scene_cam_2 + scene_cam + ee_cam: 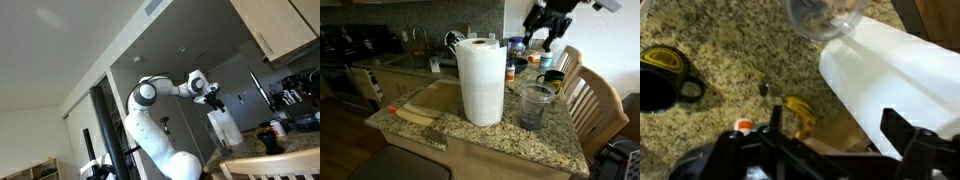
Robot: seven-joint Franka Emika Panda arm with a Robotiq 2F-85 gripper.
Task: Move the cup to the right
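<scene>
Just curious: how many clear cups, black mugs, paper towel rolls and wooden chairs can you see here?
Clear cups: 1
Black mugs: 1
Paper towel rolls: 1
Wooden chairs: 2
Total: 5

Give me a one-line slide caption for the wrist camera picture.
Wrist view over a granite counter: clear cup beside a paper towel roll, black mug off to one side.

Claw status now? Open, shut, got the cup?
Claw: open, holding nothing, raised above the counter and apart from the clear cup.
</scene>
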